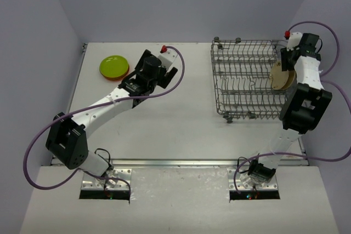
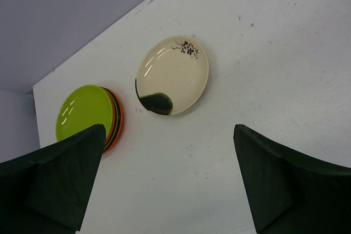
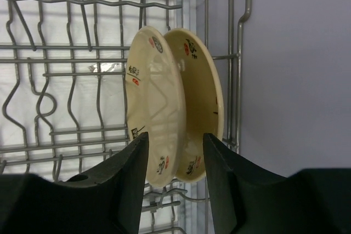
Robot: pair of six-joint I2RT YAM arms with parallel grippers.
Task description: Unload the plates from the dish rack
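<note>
Two beige plates (image 3: 164, 102) stand upright side by side at the right end of the grey wire dish rack (image 3: 77, 64). My right gripper (image 3: 174, 146) is closing, with one finger on each side of the pair's lower rims. In the top view the rack (image 1: 241, 53) sits at the back right, with a beige plate (image 1: 281, 76) under my right gripper (image 1: 285, 65). A lime green plate (image 2: 85, 110) lies on an orange plate (image 2: 118, 124) at the table's back left. Another beige plate (image 2: 173, 75) lies flat beside them. My left gripper (image 2: 169, 135) is open and empty above the table.
The green and orange stack (image 1: 114, 67) lies near the back left corner, just left of my left gripper (image 1: 143, 76). Grey walls close the table at the back and sides. The rack's right side is close to the right wall. Purple cables loop beside both arms.
</note>
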